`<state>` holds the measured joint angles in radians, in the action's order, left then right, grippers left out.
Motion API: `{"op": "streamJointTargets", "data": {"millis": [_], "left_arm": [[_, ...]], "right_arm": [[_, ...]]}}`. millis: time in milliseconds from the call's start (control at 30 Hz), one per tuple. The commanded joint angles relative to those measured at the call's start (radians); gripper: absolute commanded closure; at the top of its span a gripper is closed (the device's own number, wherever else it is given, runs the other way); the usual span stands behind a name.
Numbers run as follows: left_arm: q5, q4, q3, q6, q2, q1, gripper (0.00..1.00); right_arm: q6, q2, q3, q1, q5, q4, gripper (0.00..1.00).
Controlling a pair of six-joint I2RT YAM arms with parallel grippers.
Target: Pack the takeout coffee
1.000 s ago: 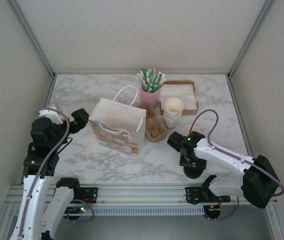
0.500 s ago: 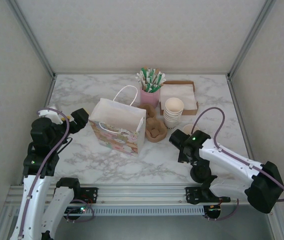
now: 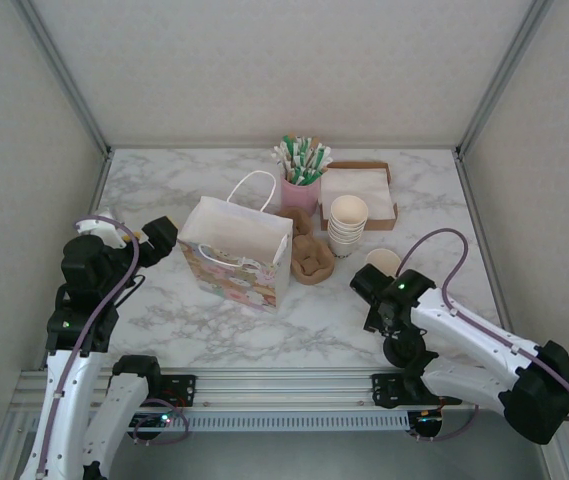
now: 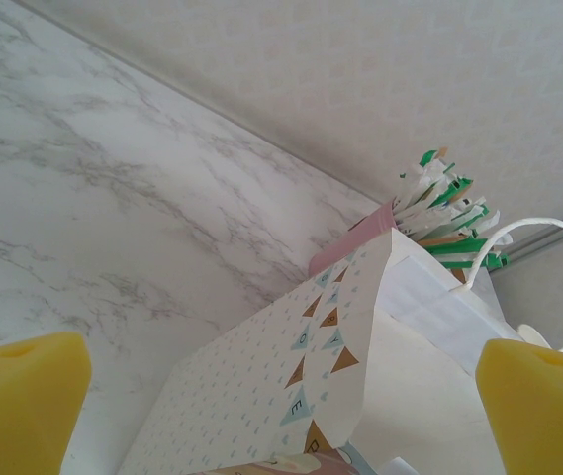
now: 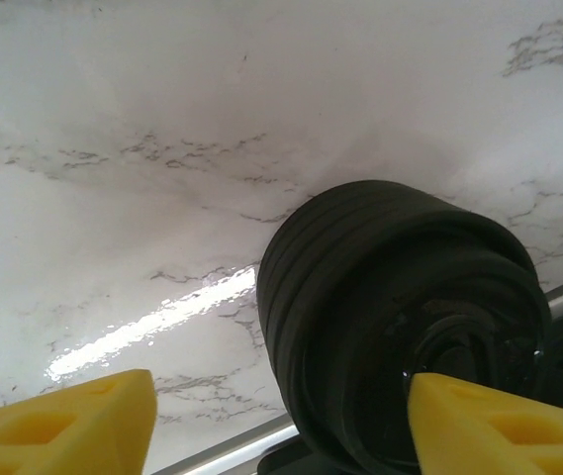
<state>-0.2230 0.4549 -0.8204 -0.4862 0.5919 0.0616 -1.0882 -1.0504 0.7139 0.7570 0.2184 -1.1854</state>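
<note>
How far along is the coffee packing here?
Done: nothing visible yet; the loose cup stands without a lid on the table beside the right arm. In hand: the right pincer is open at the stack of black lids. Left: lidding the cup and putting it in the bag, beside which the left pincer hovers open.

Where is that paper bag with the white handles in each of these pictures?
Top external: the paper bag stands left of centre, in front of the pink cup of straws.
Left wrist: the bag rises from the lower middle, with the pink cup of straws behind its top edge.
Right wrist: this camera faces the stack of black lids.
Shared landmark: the marble table.
</note>
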Motion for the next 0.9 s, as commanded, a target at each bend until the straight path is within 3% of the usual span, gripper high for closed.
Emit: {"op": "streamJointTargets", "data": {"millis": [0,167,600,867], "left_arm": [[0.011,0.010,0.007,-0.009,-0.009,-0.010,0.00],[0.012,0.011,0.007,-0.008,-0.007,-0.011,0.00],[0.015,0.013,0.006,-0.008,-0.005,-0.011,0.00],[0.016,0.014,0.006,-0.005,-0.004,-0.011,0.00]], "right_arm": [[-0.007,-0.010,-0.023,-0.005,-0.021,0.024,0.38],[-0.009,-0.010,-0.044,-0.006,-0.053,0.086,0.47],[-0.023,0.011,-0.073,-0.005,-0.143,0.284,0.50],[-0.006,0.028,-0.052,-0.005,-0.113,0.303,0.49]]}}
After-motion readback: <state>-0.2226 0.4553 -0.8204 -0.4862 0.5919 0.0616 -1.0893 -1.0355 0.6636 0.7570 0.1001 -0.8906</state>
